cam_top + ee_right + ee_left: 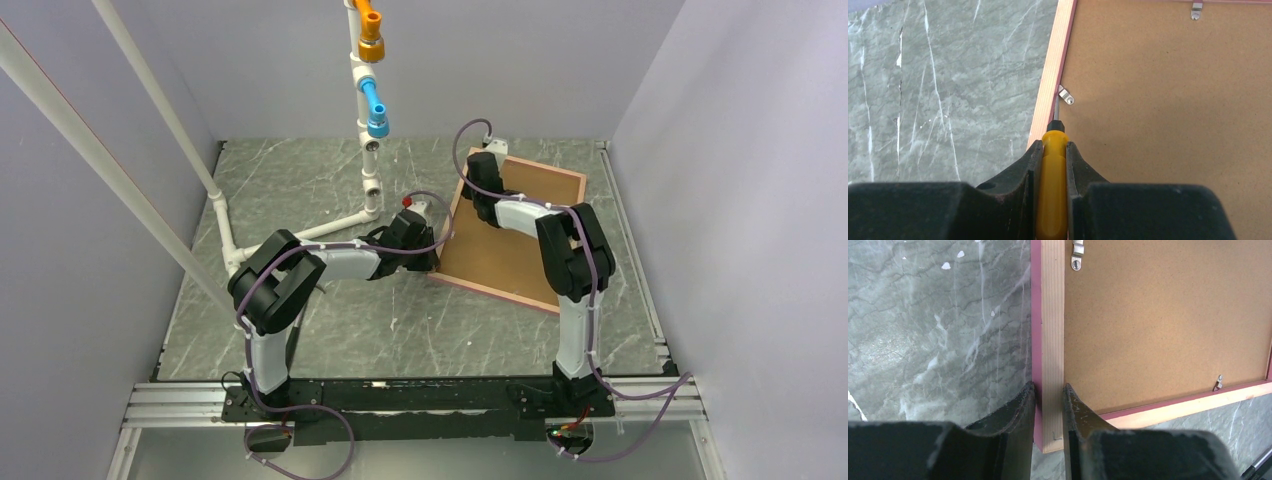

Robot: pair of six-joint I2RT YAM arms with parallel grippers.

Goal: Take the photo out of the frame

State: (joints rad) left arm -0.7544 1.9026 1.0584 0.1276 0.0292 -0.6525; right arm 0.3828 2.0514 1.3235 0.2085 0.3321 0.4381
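Photo could not be seen in any view. The frame (1052,315) lay face down on the counter (938,330) with its plain brown backing board (1168,325) upward, so whatever print it held was hidden beneath that board.

The left fingers (1030,397) were clenched on the frame's pale wooden rail close to a corner. One finger pressed the dark-red outer edge and the other the inner side, against the board. Ahead of those fingers, just inside the same rail, a small metal clip (1077,256) sat on the board's edge. To their right, by the adjoining rail, a second clip (1218,382) lay over the board.

The right fingers (1037,152) grasped the yellow handle of a screwdriver (1052,195), whose black collar and thin steel shaft projected straight ahead of the fingertips. The shaft ran just beside the rail's inner edge, and its tip reached a silver clip (1066,95) on the board; whether metal touched metal I could not tell. Farther ahead and to the right of these fingers, another clip (1196,10) sat at the far rail.

The grey-green, white-veined counter showed to the left of both pairs of fingers. From overhead, a white pipe stand (368,180) carrying an orange fitting (371,40) and a blue fitting (377,110) stood beyond the left fingers, apart from the frame.
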